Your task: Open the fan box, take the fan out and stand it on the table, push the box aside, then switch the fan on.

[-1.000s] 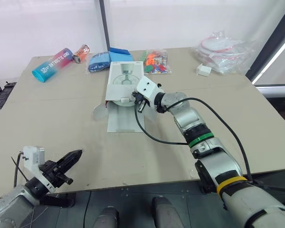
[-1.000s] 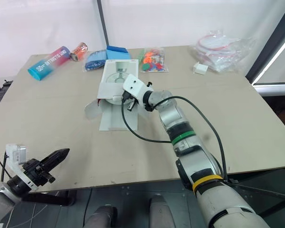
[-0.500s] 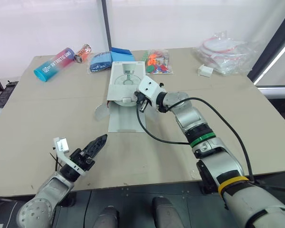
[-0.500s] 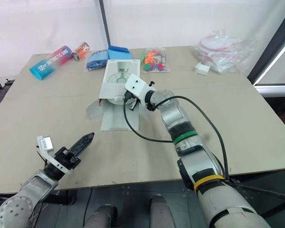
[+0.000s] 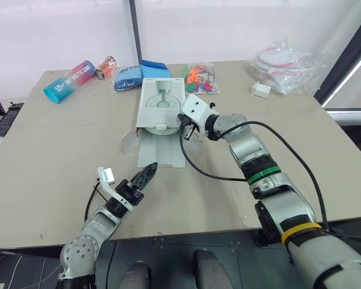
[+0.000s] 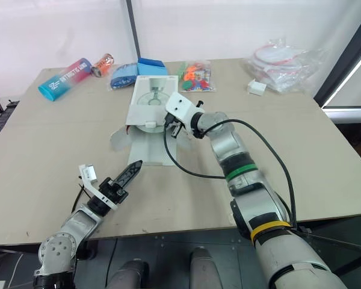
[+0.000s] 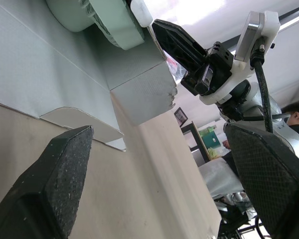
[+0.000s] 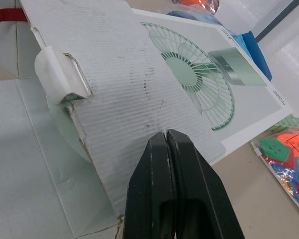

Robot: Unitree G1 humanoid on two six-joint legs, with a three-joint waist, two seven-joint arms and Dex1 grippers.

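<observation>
The white fan box point(image 5: 158, 99) lies flat mid-table with a fan printed on its top. Its front flap point(image 5: 160, 152) is folded down onto the table. A white tab point(image 5: 161, 127) and the pale green fan point(image 7: 104, 20) show in the opening. My right gripper point(image 5: 183, 127) is shut, with its tips point(image 8: 165, 134) over the box's top near the front right corner. My left gripper point(image 5: 146, 175) is open and empty, low over the table just short of the flap's near edge, pointing at the box.
Along the far edge lie a blue-pink tube point(image 5: 68, 82), a small can point(image 5: 106, 63), a blue bag point(image 5: 127, 78), a blue box point(image 5: 154, 65) and a toy bag point(image 5: 199, 78). A small white box point(image 5: 260, 90) and plastic bags point(image 5: 287, 62) sit far right. A black cable point(image 5: 197, 170) loops beside the flap.
My left arm has come forward from the table's near edge to the flap, and its fingers have opened. The right gripper stayed shut at the box front, shifting slightly right.
</observation>
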